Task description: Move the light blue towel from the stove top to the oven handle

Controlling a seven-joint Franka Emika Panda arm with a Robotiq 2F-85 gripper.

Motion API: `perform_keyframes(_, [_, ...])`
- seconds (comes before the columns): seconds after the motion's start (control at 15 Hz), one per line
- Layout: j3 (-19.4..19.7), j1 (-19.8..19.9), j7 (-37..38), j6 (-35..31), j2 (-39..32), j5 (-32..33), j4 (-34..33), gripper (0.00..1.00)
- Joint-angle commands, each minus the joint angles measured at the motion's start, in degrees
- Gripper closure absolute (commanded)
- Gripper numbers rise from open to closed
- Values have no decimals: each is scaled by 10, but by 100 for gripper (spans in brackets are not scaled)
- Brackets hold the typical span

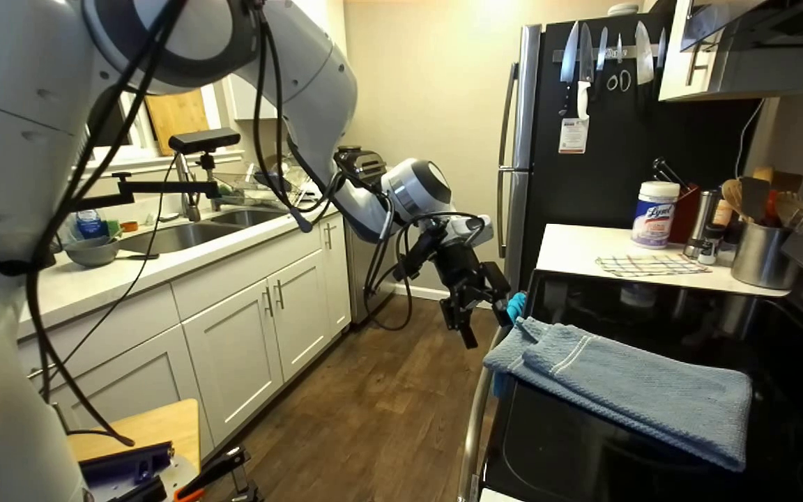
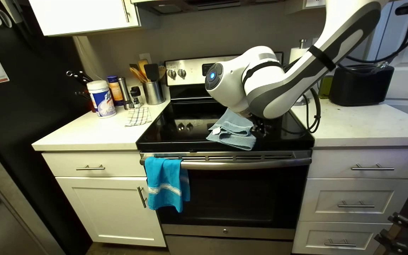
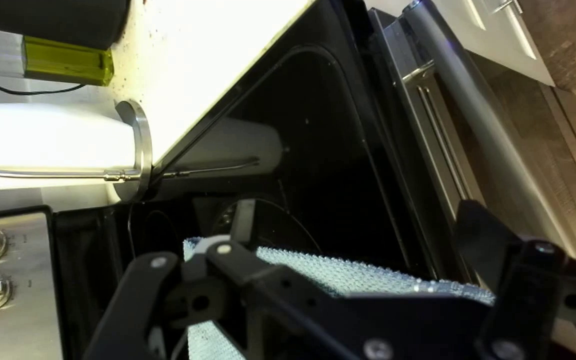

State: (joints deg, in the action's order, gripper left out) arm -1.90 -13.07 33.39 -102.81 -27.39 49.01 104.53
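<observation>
Stove top (image 1: 576, 457) glossy black, lower right of frame in an exterior view; light blue towel (image 1: 642, 390) lies folded on it. Wrist view: my gripper (image 3: 360, 220) has jaws spread wide.

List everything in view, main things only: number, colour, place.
stove top: one, black, above oven
light blue towel: one, dusty blue, on stove top
oven handle: one, silvery, oven front
hanging towel: one, bright blue, oven handle
fridge: one, black and silvery, beside counter
knives: several, silvery blades, on fridge
Lysol tub: one, white and purple, on counter
utensil holder: one, silvery, same counter
paper towel roll: one, white, beside stove top
sink: one, silvery, opposite oven
gripper: one, black, near stove top, open
robot arm: one, mostly white, above gripper
</observation>
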Motion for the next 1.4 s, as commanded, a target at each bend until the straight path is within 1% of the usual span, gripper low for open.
perform_keyframes(0.0, [7, -5, 6, 19, -24, 20, -28, 0])
perform_keyframes(0.2, [2, 7, -14, -3, -22, 5, -29, 0])
perform_keyframes(0.4, [1, 11, -10, -19, -16, 0, -28, 0])
perform_keyframes(0.67, [4, 11, -9, -20, -20, 2, -38, 0])
perform_keyframes(0.93, [-7, 15, -17, -78, -8, -10, -30, 0])
perform_keyframes(1.07, [-11, 19, -27, -106, -9, -30, -33, 0])
perform_keyframes(1.33, [-9, 10, -40, -119, -28, -57, -43, 0])
